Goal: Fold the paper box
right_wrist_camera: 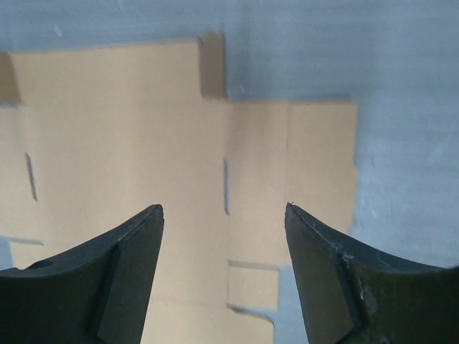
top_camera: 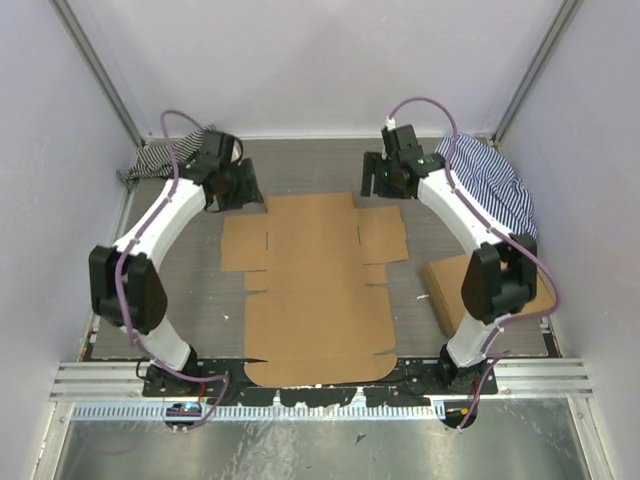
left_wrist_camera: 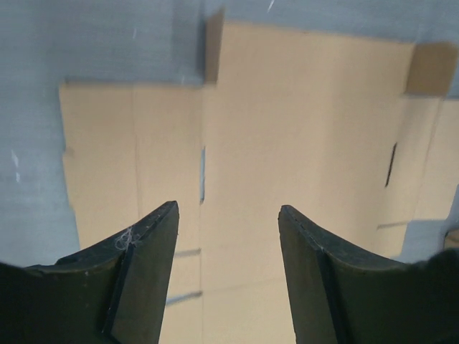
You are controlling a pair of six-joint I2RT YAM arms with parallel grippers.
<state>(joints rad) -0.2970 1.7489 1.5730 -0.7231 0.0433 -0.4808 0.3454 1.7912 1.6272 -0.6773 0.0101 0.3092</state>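
The left arm [top_camera: 165, 225] and right arm [top_camera: 455, 205] match: smooth, curved white link shells joined by boxy matte black joint housings [top_camera: 125, 290]. Each stands on a black base [top_camera: 185, 378] at the near edge. A purple cable [top_camera: 172, 135] runs along each arm and arches free in a loop at the far end; on the right arm it meets a small white plug [top_camera: 390, 124]. The left gripper [left_wrist_camera: 228, 208] and right gripper [right_wrist_camera: 223, 208] have dark, dull fingers [left_wrist_camera: 143, 272] that taper to blunt tips, with flat inner faces. Whitish fluff [left_wrist_camera: 128, 238] clings to one finger of the left gripper, and pale specks dot the right gripper's.
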